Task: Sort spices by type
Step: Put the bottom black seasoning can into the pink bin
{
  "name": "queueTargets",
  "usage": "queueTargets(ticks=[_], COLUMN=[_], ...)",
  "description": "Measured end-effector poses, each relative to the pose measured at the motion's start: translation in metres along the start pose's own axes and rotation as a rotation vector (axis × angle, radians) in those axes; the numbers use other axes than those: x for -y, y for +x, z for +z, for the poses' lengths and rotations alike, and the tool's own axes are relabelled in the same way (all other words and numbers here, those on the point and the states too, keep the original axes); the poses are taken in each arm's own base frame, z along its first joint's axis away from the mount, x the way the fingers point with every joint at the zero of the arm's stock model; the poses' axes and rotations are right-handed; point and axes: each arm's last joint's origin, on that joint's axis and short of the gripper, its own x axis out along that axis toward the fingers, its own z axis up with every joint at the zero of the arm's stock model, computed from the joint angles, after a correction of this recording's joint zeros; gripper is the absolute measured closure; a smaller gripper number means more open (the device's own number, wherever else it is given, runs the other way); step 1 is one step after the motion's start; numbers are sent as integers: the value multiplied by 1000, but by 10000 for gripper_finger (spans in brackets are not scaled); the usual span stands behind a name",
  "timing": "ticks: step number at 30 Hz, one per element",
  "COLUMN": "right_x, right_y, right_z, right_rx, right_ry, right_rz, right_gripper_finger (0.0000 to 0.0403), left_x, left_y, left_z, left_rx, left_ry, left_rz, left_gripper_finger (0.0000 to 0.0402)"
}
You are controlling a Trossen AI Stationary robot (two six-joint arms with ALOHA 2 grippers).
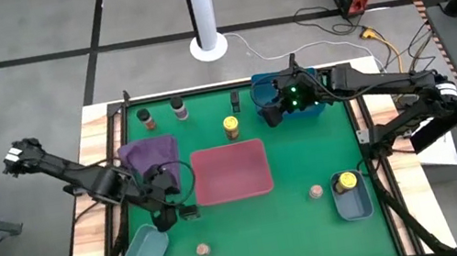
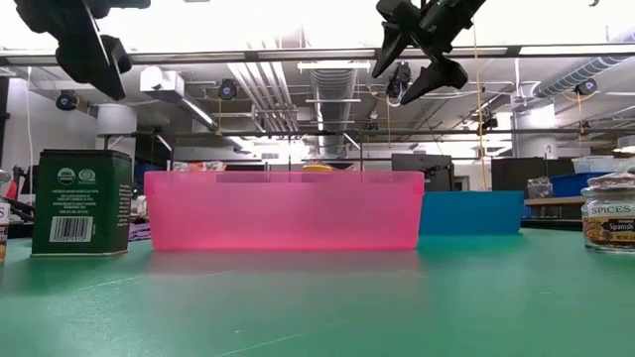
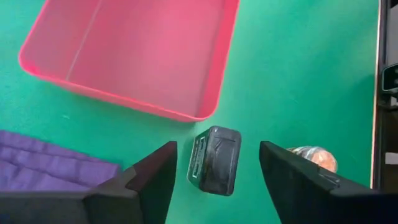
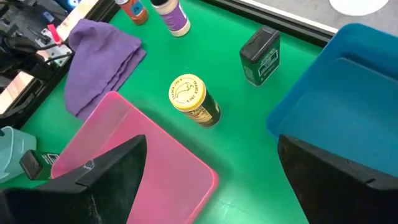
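At lower left of the high view, the left gripper (image 1: pixel 171 214) hangs with fingers apart above a black tin (image 3: pixel 214 160) standing beside the red tray (image 1: pixel 231 171). The right gripper (image 1: pixel 276 106), fingers wide apart, hovers over the blue tray (image 4: pixel 348 106) at upper right; 1 yellow-capped jar (image 4: pixel 193 99) stands nearby.

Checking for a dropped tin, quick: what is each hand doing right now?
Left hand: open, holding nothing, above a black tin standing on the mat.
Right hand: open, empty, near the blue tray.
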Motion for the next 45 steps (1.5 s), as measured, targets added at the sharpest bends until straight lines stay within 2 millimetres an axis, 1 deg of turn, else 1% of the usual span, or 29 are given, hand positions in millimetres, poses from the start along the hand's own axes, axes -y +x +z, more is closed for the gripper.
queueTargets(ticks=[7, 12, 18, 26, 31, 40, 45], right_x=[0, 0, 0, 0, 0, 0, 1], right_y=[0, 0, 0, 0, 0, 0, 0], right_z=[0, 0, 0, 0, 0, 0, 0], right_rx=[0, 0, 0, -1, 0, -2, 2], right_ry=[19, 28, 28, 28, 29, 36, 36], right_rz=[0, -1, -1, -1, -2, -4, -10], right_gripper_finger=[51, 51, 51, 51, 51, 51, 51], left_x=[6, 10, 14, 7, 5, 5, 8], left_y=[12, 23, 30, 46, 52, 57, 66], left_z=[1, -2, -3, -19, -24, -27, -29], left_rx=[-28, -40, -26, -45, -37, -42, -77], left_ry=[118, 201, 216, 205, 217, 231, 239], left_rz=[19, 16, -11, -3, -8, -14, -13], left_gripper_finger=[135, 118, 116, 116, 116, 115, 115])
